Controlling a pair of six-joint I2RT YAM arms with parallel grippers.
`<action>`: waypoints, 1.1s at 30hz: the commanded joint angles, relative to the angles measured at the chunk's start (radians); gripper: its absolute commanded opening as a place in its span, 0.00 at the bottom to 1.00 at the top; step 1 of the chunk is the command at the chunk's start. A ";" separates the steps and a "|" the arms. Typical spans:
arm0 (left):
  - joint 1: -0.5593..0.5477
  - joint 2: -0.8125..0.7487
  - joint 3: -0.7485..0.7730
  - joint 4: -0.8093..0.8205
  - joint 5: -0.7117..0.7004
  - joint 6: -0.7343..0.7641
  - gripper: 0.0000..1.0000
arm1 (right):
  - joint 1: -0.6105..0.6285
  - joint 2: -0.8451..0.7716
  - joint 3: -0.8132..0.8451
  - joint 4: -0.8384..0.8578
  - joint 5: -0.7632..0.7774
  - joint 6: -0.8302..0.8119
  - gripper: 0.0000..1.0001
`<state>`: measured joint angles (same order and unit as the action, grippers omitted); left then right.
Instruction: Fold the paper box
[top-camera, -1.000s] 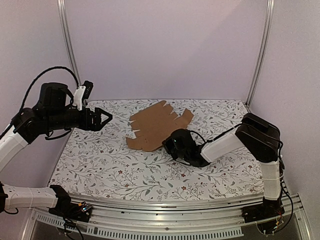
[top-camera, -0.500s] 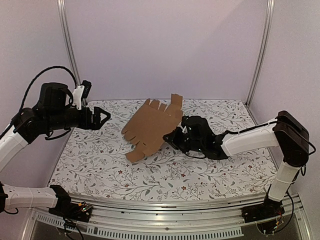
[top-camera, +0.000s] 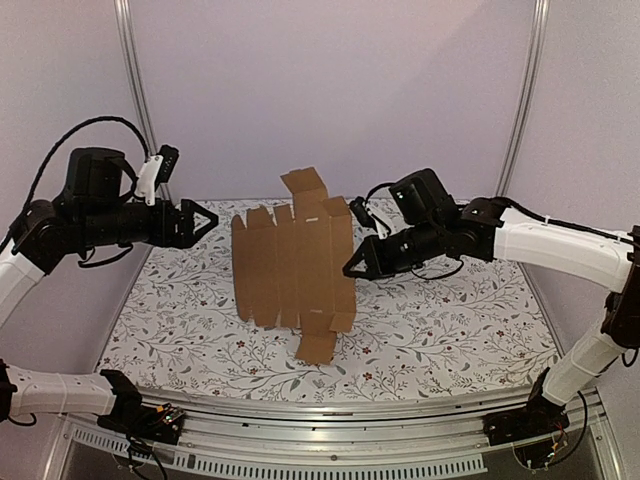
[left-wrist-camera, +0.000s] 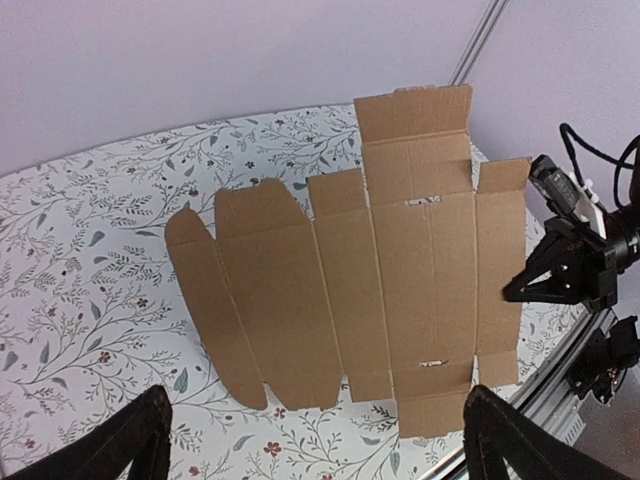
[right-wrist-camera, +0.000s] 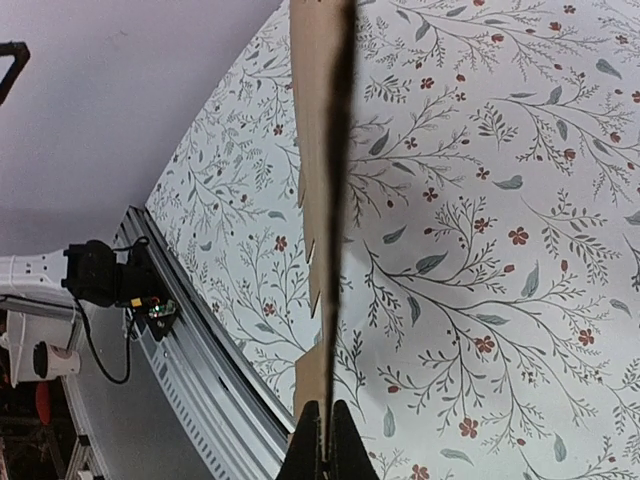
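The paper box (top-camera: 295, 262) is a flat brown die-cut sheet with flaps, held upright above the table with its face toward the left arm. My right gripper (top-camera: 351, 271) is shut on its right edge. In the right wrist view the paper box (right-wrist-camera: 322, 150) shows edge-on, running up from the pinched fingertips of the right gripper (right-wrist-camera: 324, 438). The left wrist view shows the whole paper box (left-wrist-camera: 360, 260) with its creases and two small slots. My left gripper (top-camera: 207, 220) is open, up at the left, apart from the sheet. In its own view the left gripper (left-wrist-camera: 315, 440) has one finger (left-wrist-camera: 130, 445) at each bottom corner.
The floral tablecloth (top-camera: 420, 330) covers the table. A metal rail (top-camera: 330, 412) runs along the near edge. Upright frame posts (top-camera: 520, 100) stand at the back corners, with pale walls behind.
The right gripper has lifted the paper box off the table and swung it upright, rising and moving toward the front. The left gripper has shifted slightly and stays open.
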<state>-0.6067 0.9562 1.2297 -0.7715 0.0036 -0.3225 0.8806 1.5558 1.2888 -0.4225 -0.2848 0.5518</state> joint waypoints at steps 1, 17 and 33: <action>0.004 0.045 0.033 -0.047 0.061 0.019 1.00 | -0.007 -0.028 0.152 -0.418 -0.095 -0.288 0.00; 0.003 0.146 0.095 -0.011 0.235 0.073 0.99 | -0.006 0.093 0.540 -0.978 0.029 -0.647 0.00; -0.112 0.241 0.108 -0.036 0.197 0.266 0.85 | -0.008 0.203 0.605 -1.012 0.006 -0.695 0.00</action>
<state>-0.6807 1.1778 1.3083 -0.7845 0.2607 -0.1196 0.8764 1.7348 1.8572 -1.3415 -0.2714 -0.1177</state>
